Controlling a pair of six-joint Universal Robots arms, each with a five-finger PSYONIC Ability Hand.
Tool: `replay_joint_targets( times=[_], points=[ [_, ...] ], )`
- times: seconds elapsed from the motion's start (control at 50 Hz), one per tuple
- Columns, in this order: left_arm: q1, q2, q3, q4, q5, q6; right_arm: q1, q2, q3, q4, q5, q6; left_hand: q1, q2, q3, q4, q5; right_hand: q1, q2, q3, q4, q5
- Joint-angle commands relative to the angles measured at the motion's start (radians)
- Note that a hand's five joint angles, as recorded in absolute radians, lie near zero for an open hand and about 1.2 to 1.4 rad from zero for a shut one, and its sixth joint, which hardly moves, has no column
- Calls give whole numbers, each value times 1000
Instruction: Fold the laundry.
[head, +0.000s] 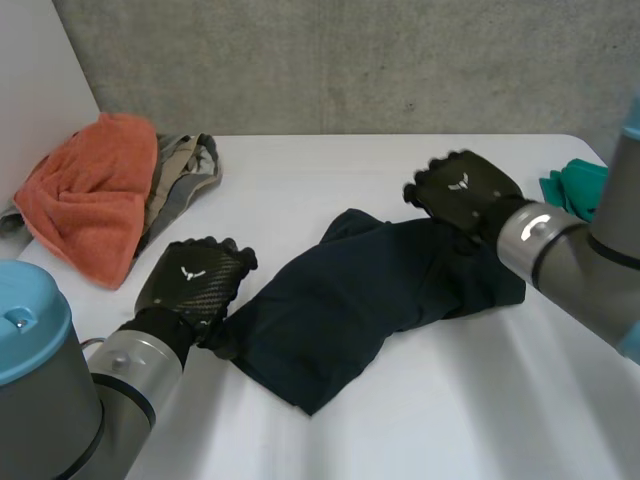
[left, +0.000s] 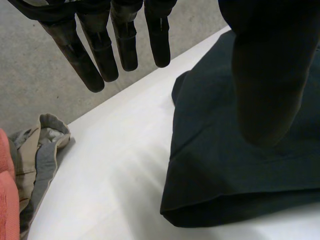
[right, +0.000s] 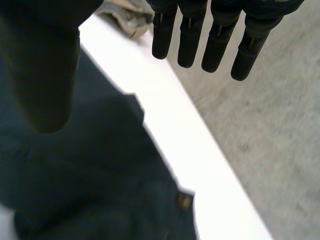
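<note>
**Head view.** The dark garment (head: 380, 300) lies rumpled and partly folded near the middle of the white table (head: 300, 180). My left hand (head: 195, 285) sits at the garment's 9 o'clock, at its left corner. My right hand (head: 465, 195) sits at the garment's 1 o'clock, over its far right part. An orange towel (head: 90, 205) lies at 10 o'clock from my left hand, with beige clothing (head: 185, 175) just beside it. A green cloth (head: 575, 185) lies at 3 o'clock from my right hand, at the table edge.

**Left wrist view.** My left hand's fingers (left: 100, 55) are straight and slightly spread, well apart from the thumb (left: 270, 75). They pinch nothing. The garment lies under the thumb, with its folded hem toward the palm. The fingers hang over bare table beside the garment's edge. Whether the thumb touches the cloth cannot be told. The beige clothing and the orange towel lie beyond the bare table on the finger side, well apart from the garment.

**Right wrist view.** My right hand's fingers (right: 215, 40) are straight and close together, apart from the thumb (right: 40, 65). They hold nothing. The garment lies under the thumb and palm, its edge running along a strip of bare table. The fingertips stay short of the table's far edge. Contact with the cloth cannot be told.
</note>
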Motion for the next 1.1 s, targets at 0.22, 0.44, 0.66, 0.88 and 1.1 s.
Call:
replay_joint_targets(
  times=[0.22,0.44,0.66,0.88,1.1],
  points=[
    [99,0,38,-5,54,-69,124,536,-637,279,34,18,19,23,24,25,33,117,140,123,116,105],
    [169,-78,122,-14,134,-159,114,498,-639,190,109,87,-34,-30,-29,-27,-20,984,1007,990,983,972],
    [136,-294,323,-150,128,-221,124,142,-262,116,88,63,-122,-118,-117,-116,-108,984,1007,990,983,972],
    [74,-458,435,-379,109,-267,77,-98,162,113,79,-8,-104,-100,-99,-98,-90,984,1007,990,983,972],
    [5,-461,426,-328,68,-245,6,-162,319,125,51,-71,264,269,270,271,279,740,763,746,740,729]
  ],
)
